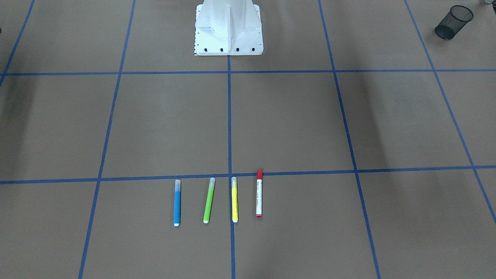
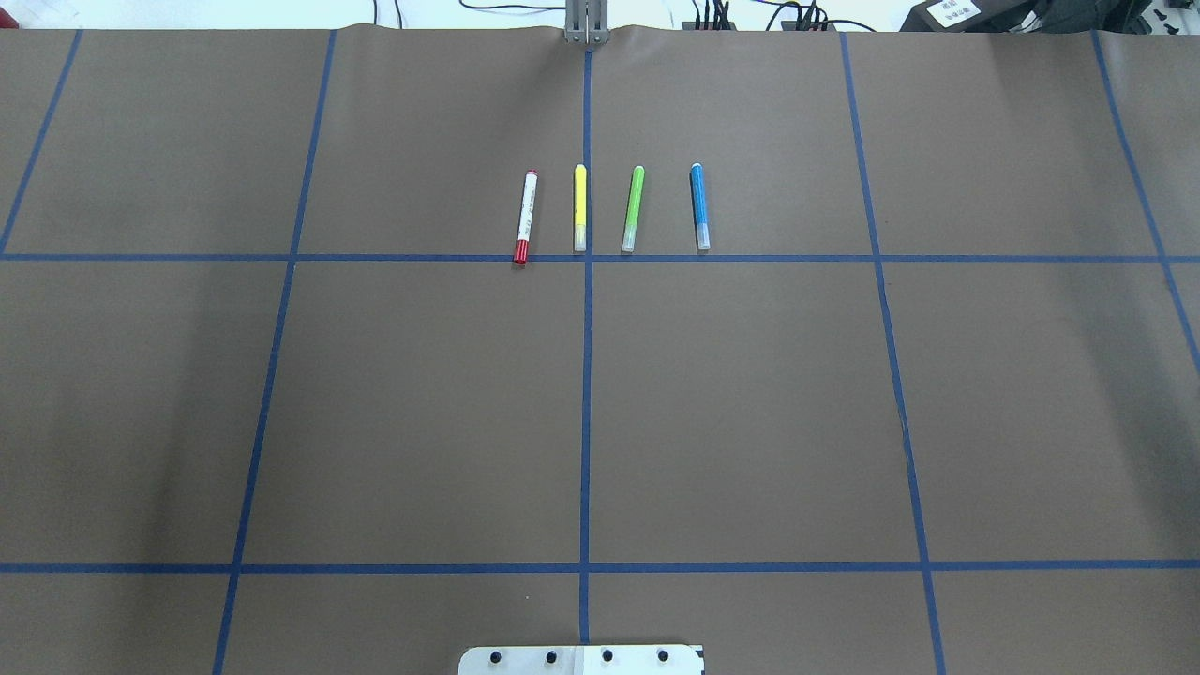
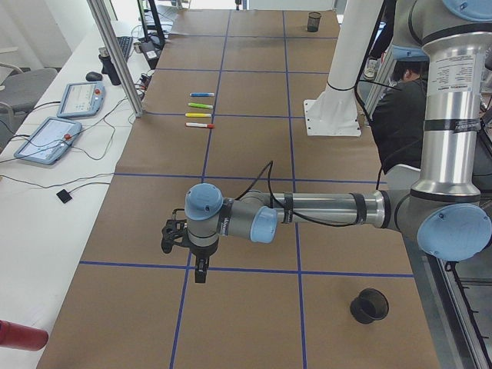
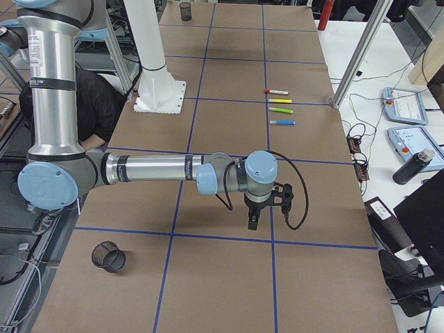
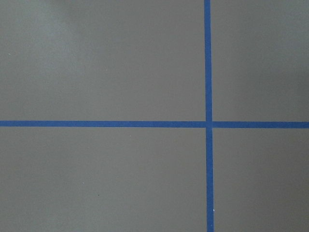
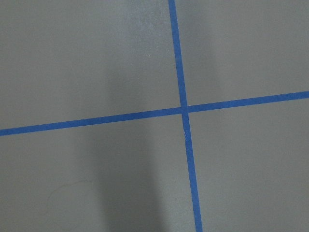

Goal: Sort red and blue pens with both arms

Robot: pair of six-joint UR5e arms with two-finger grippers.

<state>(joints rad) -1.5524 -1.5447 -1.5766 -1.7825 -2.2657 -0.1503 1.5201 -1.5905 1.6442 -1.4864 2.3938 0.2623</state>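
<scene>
The red pen (image 1: 259,193) and the blue pen (image 1: 177,202) lie at the two ends of a row of markers on the brown table, also in the overhead view as red pen (image 2: 525,217) and blue pen (image 2: 699,207). My left gripper (image 3: 200,273) hangs over a tape crossing far from the row, seen only in the exterior left view. My right gripper (image 4: 253,223) hangs likewise at the other end, seen only in the exterior right view. I cannot tell whether either is open or shut. Both wrist views show only bare paper and blue tape.
A lime-green marker (image 1: 209,200) and a yellow marker (image 1: 234,199) lie between the two pens. The white pedestal (image 1: 228,27) stands mid-table. A black mesh cup (image 3: 369,305) stands near the left arm, another mesh cup (image 4: 108,257) near the right. A seated person (image 4: 90,97) is behind the base.
</scene>
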